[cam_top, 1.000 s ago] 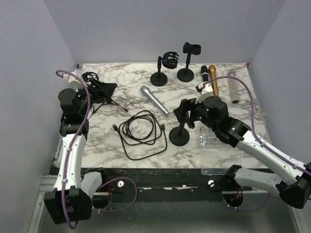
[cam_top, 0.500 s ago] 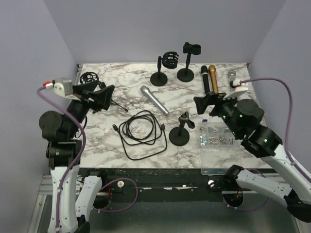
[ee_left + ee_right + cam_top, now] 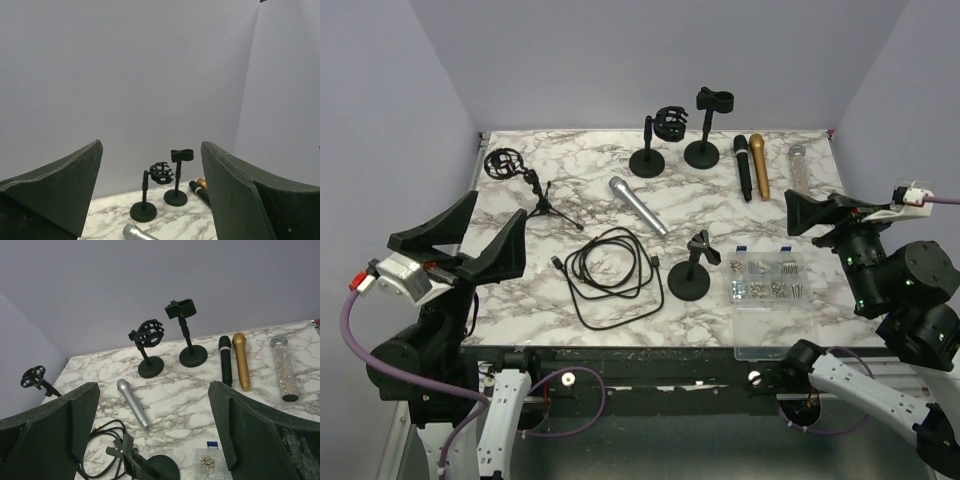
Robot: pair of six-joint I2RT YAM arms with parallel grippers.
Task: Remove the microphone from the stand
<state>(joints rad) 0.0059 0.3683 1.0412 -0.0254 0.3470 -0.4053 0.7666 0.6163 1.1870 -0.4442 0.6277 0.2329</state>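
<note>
**Silver microphone flat on the marble, both grippers released**

At the far left, the left gripper (image 3: 496,208) is held raised over the near left corner of the white-and-grey marble table (image 3: 570,150). Its two dark fingers are spread wide and nothing is grasped between them. Beyond it, near the left edge, a small black tripod stand with a round shock mount (image 3: 525,178) is seen. A coiled black cable (image 3: 610,268) is laid in the near middle.

Just beyond the cable, the slim silver microphone (image 3: 638,207) is found lying flat on the marble, its head pointed toward the back left. It is touched by neither gripper. Near its tail end, but apart from it, a black round-based stand with a clip (image 3: 692,268) is set on its base.

At the back, a black stand with a ring-shaped cradle (image 3: 655,140) and a taller black stand with a clamp top (image 3: 706,125) are placed side by side. To their right, a black microphone (image 3: 742,165), a gold microphone (image 3: 759,165) and a glittering silver microphone (image 3: 798,165) are laid in a row. A clear plastic box of small metal parts (image 3: 768,285) is placed near the front edge.

At the far right, the right gripper (image 3: 807,212) is held raised by the table's right edge, its fingers parted wide around nothing.
</note>
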